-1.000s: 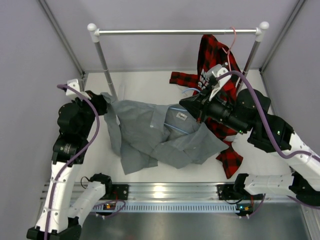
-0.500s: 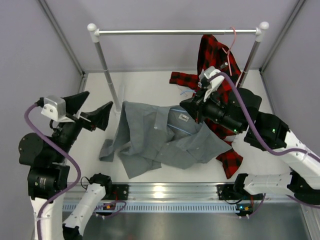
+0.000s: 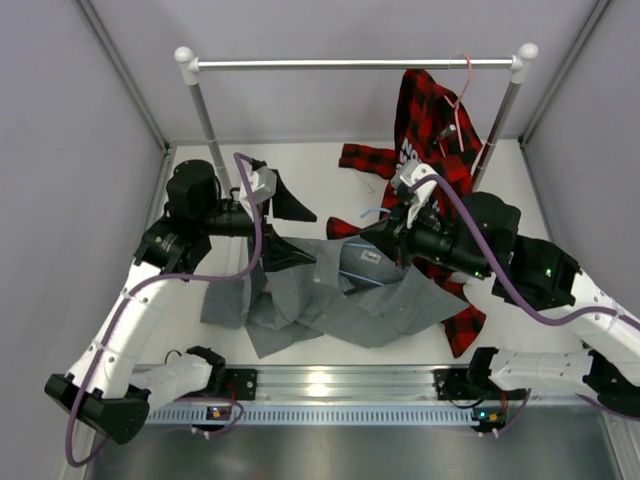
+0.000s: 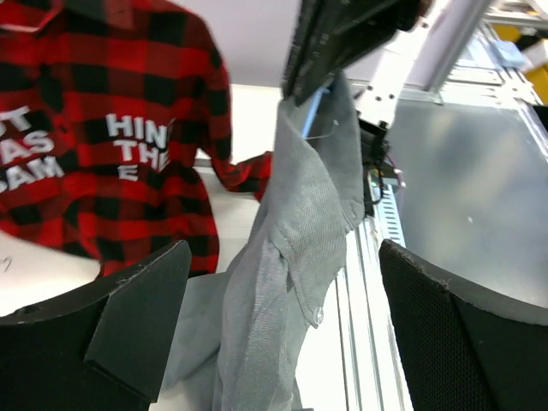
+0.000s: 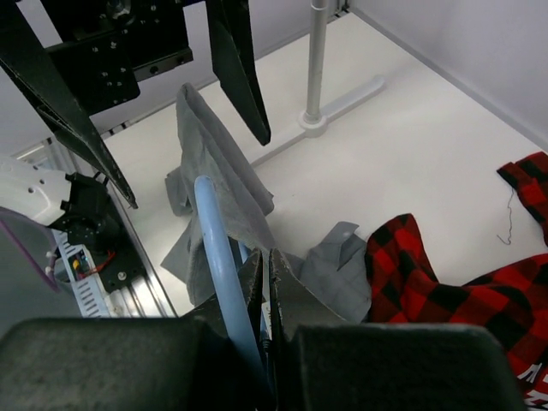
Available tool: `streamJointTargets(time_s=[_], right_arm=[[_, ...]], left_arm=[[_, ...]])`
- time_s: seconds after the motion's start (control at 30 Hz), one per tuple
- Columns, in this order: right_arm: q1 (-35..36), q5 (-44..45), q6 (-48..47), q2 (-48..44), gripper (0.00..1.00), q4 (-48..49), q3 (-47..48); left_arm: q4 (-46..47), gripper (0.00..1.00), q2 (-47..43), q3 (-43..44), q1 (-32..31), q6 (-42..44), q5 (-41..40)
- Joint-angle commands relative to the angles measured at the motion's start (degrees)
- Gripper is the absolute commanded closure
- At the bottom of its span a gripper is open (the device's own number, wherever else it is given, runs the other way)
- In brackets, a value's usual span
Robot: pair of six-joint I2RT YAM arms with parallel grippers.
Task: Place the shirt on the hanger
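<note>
Right end effector (image 5: 265,270) clamps light-blue hanger (image 5: 216,235); left end effector (image 3: 293,232) wide; grey shirt (image 3: 340,300) crumpled, draped.

Grey shirt (image 4: 291,248) hangs between the wide-apart jaws, plaid shirt (image 4: 111,171) left.

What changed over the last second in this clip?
The left gripper let go of the shirt at its left edge, opened, pulled back, then swung in over it. The freed side slumped onto the table. The right gripper stayed shut on the hanger; the plaid shirt stayed on the rail.
</note>
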Motion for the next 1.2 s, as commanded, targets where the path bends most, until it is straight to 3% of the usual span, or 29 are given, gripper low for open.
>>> streamJointTargets(time_s=[0.0, 0.17, 0.37, 0.47, 0.6, 0.63, 0.67, 0.7, 0.73, 0.9, 0.97, 1.03, 1.07, 1.17], right_arm=[[0.47, -2.57, -0.96, -1.31, 1.00, 1.80, -0.01], [0.47, -6.25, -0.96, -1.48, 1.00, 1.80, 0.60], [0.47, -12.42, -1.39, -1.40, 1.00, 2.15, 1.65], [0.47, -10.58, -1.31, -1.31, 1.00, 2.06, 1.92], [0.47, -9.08, -1.31, -1.13, 1.00, 1.98, 2.01], [0.47, -9.00, -1.31, -1.04, 1.00, 1.98, 2.09], [0.47, -8.99, -1.22, -0.78, 1.00, 2.06, 2.44], [0.56, -8.99, -1.13, -0.69, 1.00, 1.98, 2.62], [0.47, -8.99, -0.96, -0.34, 1.00, 2.06, 2.97], [0.47, -9.08, -0.17, 0.54, 1.00, 2.15, 4.12], [0.47, -9.08, 0.45, 0.71, 1.00, 2.15, 4.38], [0.47, -9.34, 0.80, 0.71, 1.00, 2.50, 4.29], [0.47, -9.69, 1.06, 0.71, 1.00, 2.68, 4.03], [0.47, -10.22, 1.50, 0.45, 1.00, 3.29, 3.15]], left_arm=[[2.08, 0.06, -0.20, -0.98, -0.18, 5.04, 9.71], [2.08, 0.24, 4.01, -0.29, -0.27, 5.05, 16.30], [2.08, 0.24, 7.27, -0.10, -3.51, 5.66, 11.73], [2.08, 0.30, 7.54, -0.90, -4.31, 5.75, 13.84], [2.17, 0.58, 6.84, -2.30, -5.10, 6.36, 13.67], [2.08, 0.87, 6.66, -2.65, -5.28, 6.36, 13.14], [2.08, 0.86, 6.57, -2.92, -6.06, 6.36, 10.88], [2.08, 0.77, 6.49, -3.09, -6.51, 6.36, 9.64], [2.08, 0.61, 6.66, -3.53, -7.38, 6.45, 8.84], [2.08, 0.60, 7.10, -3.62, -8.27, 6.98, 7.16], [2.08, 0.68, 6.75, -3.71, -8.27, 7.33, 7.16], [2.08, 0.85, 6.40, -3.88, -8.27, 8.29, 7.95], [2.08, 1.00, 6.05, -4.41, -8.35, 9.86, 8.21], [1.99, 1.00, 5.08, -4.94, -8.27, 11.28, 8.39]])
